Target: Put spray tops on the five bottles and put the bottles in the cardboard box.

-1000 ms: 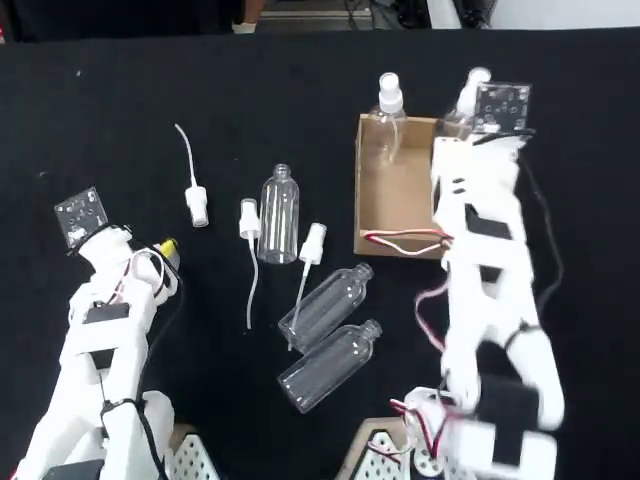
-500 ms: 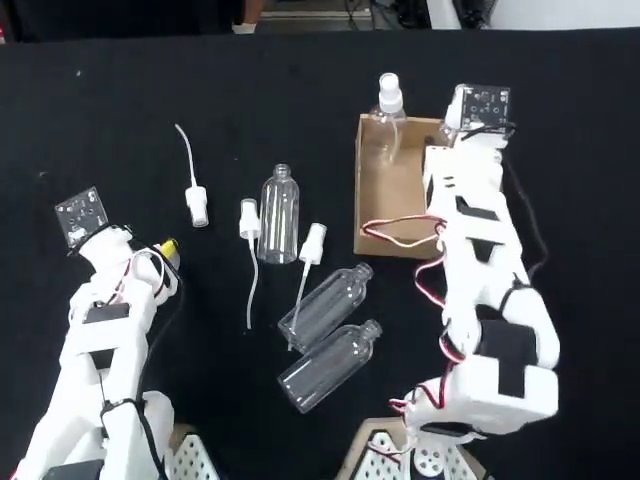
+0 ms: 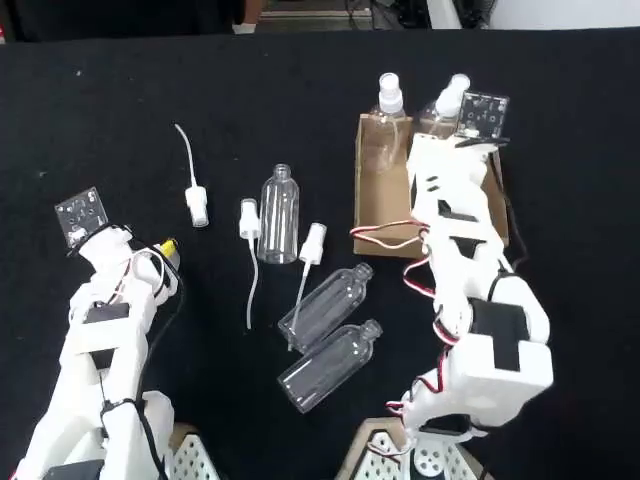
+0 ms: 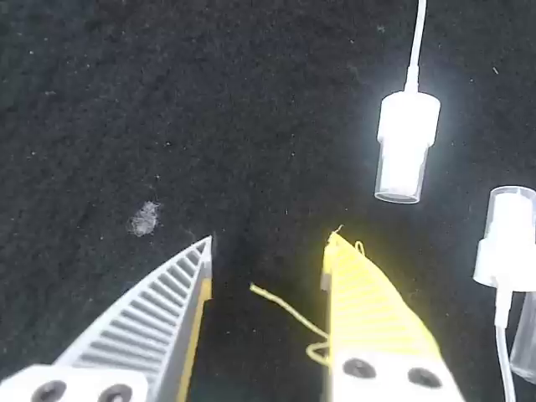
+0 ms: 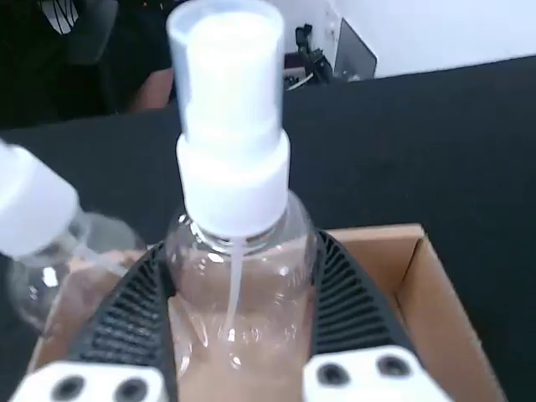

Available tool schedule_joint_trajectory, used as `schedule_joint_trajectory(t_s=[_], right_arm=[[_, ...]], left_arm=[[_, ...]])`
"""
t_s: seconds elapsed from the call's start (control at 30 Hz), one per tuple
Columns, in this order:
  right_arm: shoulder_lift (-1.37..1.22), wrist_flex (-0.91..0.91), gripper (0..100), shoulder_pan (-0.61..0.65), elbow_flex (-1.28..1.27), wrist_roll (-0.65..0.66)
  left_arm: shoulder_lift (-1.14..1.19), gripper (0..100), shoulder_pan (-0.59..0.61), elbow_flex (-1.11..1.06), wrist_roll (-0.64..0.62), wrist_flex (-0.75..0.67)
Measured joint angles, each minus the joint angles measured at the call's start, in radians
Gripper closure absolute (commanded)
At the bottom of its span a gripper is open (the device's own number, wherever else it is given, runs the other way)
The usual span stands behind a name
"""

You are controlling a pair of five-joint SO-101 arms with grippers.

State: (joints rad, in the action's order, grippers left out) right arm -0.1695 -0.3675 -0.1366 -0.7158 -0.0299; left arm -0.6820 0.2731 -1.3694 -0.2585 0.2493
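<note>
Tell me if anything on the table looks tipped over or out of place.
Three capless bottles lie on their sides near the cardboard box, three spray tops loose nearby. Nothing looks spilled.

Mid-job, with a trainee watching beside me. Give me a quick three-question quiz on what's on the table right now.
1. True or false: the right arm's jaws are shut on a capped bottle at the cardboard box.
2. How many spray tops lie loose on the table?
3. The uncapped bottles are: A) all upright; B) one upright, two lying; C) all lying.
Key: 1 true; 2 three; 3 C.
</note>
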Motion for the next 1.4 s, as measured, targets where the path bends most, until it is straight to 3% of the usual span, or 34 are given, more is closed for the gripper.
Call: schedule_joint_trajectory(t_s=[1.4], right_arm=[[-0.063,-0.015,98.5,0.028,0.003,0.002]], left_arm=[[0.000,79,0.000,0.000,0.000,0.000]])
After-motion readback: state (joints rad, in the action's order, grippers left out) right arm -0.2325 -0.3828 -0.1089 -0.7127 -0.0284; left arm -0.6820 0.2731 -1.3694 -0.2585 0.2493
